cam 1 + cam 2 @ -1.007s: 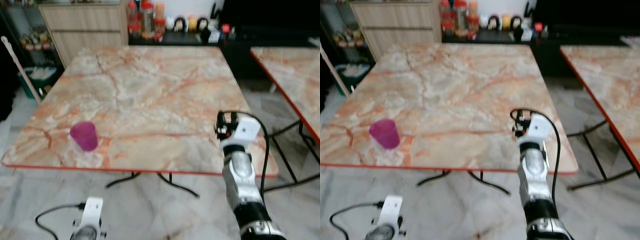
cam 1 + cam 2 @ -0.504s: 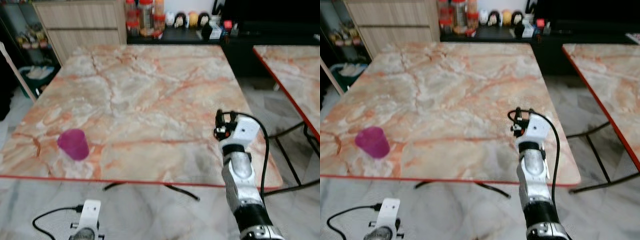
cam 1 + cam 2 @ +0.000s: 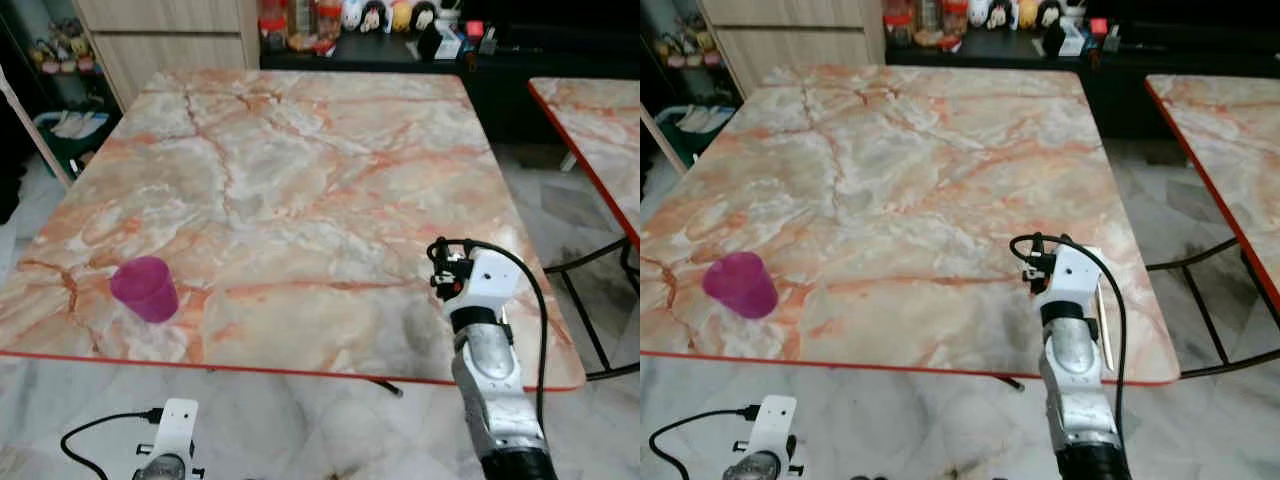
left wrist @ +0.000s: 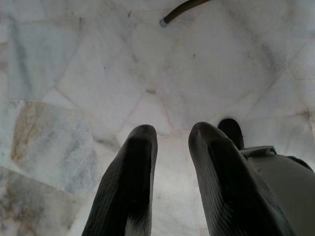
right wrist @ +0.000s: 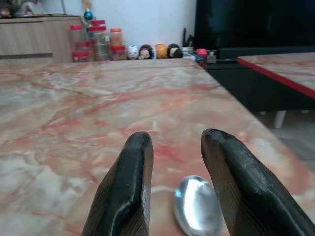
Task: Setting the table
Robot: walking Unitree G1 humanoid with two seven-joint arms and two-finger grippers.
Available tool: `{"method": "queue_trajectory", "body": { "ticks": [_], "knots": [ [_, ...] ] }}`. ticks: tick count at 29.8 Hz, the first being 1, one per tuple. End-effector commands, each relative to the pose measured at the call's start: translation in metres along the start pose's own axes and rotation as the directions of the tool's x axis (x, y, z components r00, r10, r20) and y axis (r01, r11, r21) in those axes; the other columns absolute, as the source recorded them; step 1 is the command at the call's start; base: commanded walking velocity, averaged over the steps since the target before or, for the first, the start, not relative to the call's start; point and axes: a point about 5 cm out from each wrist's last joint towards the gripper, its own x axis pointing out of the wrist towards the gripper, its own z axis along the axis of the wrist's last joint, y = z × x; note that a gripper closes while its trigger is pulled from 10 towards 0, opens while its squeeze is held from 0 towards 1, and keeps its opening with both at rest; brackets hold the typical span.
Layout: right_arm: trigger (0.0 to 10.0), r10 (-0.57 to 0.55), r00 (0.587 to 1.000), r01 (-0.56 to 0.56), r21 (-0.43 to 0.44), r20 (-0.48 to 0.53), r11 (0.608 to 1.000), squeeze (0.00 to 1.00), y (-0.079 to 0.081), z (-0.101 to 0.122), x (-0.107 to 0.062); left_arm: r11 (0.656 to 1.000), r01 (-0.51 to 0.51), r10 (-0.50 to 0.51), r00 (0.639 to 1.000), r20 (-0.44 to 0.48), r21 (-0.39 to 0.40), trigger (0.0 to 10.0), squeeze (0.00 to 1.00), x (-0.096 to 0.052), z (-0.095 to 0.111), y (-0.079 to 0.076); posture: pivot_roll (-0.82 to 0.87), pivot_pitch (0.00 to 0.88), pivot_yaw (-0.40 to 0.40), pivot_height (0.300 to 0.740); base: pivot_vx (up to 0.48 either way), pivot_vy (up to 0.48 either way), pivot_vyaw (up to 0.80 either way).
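A: Head views. Right gripper (image 3: 1040, 268) sits over the marble table (image 3: 300, 170) near its front right edge. A pale stick-like piece (image 3: 1100, 318), maybe chopsticks, lies beside the arm. Pink cup (image 3: 146, 289) stands upright near the front left, well apart.

B: Versus a second ago?

A: The whole picture has shifted, so the camera moved; the cup keeps its spot on the table.

B: Left wrist view?

A: Left gripper (image 4: 170, 147) hangs idle over floor tiles, fingers slightly apart, holding nothing.

B: Right wrist?

A: Fingers (image 5: 133, 187) parted, empty; a spoon (image 5: 197, 204) lies on the table between them. My judgement: lift straight up before withdrawing so the spoon isn't dragged.
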Motion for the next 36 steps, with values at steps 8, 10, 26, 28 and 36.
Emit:
{"method": "queue_trajectory", "body": {
  "ticks": [8,10,26,28,36],
  "knots": [
    [10.0,-0.089,0.978,0.076,-0.076,-0.186,0.994,0.0,-0.02,-0.019,-0.011,0.999,0.021,-0.019,0.999,-0.039,0.038,10.0,0.0,-0.002,-0.011,-0.001,-0.05,0.12,0.004,0.74,0.0,0.0,0.0],
    [10.0,-0.087,0.971,0.071,-0.081,-0.221,0.994,0.0,-0.02,-0.026,-0.013,0.999,0.023,-0.022,0.999,-0.04,0.041,10.0,0.0,-0.002,-0.011,-0.001,-0.04,0.114,0.004,0.74,0.0,0.0,0.0],
    [10.0,-0.063,0.967,0.077,0.045,-0.249,0.996,0.0,-0.007,-0.024,-0.006,1.0,0.015,-0.014,0.999,-0.028,0.027,10.0,0.0,-0.001,-0.006,-0.001,-0.02,0.134,-0.005,0.74,0.0,0.0,0.0],
    [10.0,-0.067,0.966,0.081,0.046,-0.25,0.996,0.0,-0.007,-0.024,-0.006,1.0,0.012,-0.011,0.999,-0.031,0.022,10.0,0.0,-0.001,-0.006,0.0,-0.02,0.136,-0.005,0.74,0.0,0.0,0.0],
    [10.0,-0.105,0.96,0.117,0.031,-0.261,0.993,0.0,-0.013,-0.023,-0.003,1.0,0.005,-0.004,0.999,-0.042,0.015,10.0,0.0,-0.002,-0.01,0.002,-0.03,0.149,-0.004,0.74,0.0,0.0,0.0]
  ]
}}
